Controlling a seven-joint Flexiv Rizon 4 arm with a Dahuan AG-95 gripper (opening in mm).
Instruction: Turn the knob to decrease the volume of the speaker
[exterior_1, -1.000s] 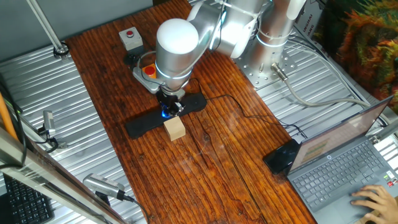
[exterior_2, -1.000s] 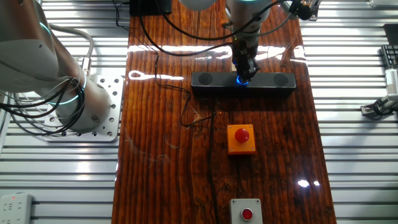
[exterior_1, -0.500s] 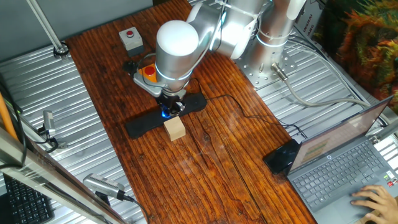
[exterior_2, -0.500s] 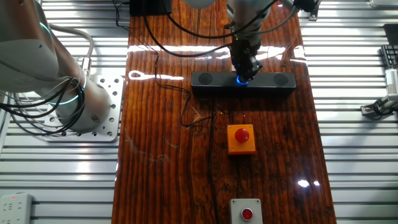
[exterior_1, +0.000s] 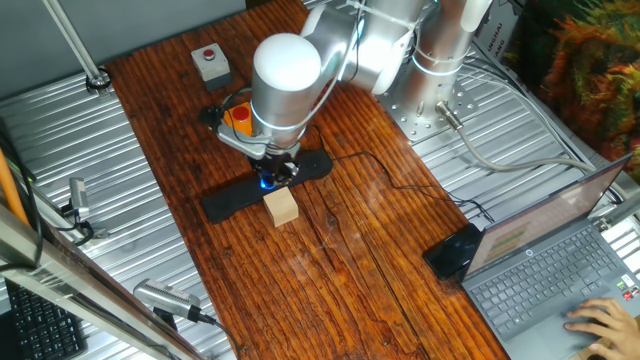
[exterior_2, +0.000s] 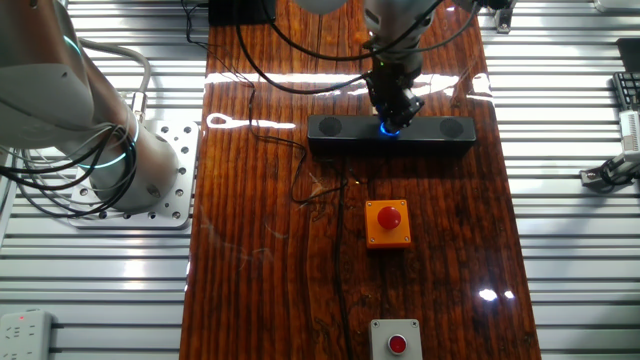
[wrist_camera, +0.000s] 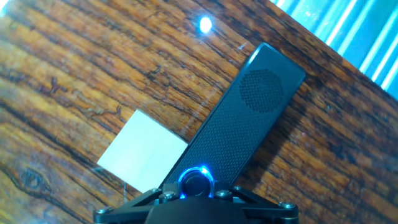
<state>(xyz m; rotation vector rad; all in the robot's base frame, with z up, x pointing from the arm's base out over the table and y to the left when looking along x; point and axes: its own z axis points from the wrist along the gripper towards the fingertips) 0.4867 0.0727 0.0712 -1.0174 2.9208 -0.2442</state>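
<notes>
my jaws sit right down over the knob (wrist_camera: 196, 181) at the middle of the speaker (wrist_camera: 239, 124), which lies flat on the bench (exterior_1: 330, 270) beside a wooden block (exterior_1: 282, 206). i cannot tell whether they are clamped on it or only around it (my own body hides the tips). i judge i am placed straight above it so a wrist twist turns it about its own axis, bringing the volume down

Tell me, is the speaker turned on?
Probably on: a blue light glows around the knob in the middle of the speaker.
</notes>
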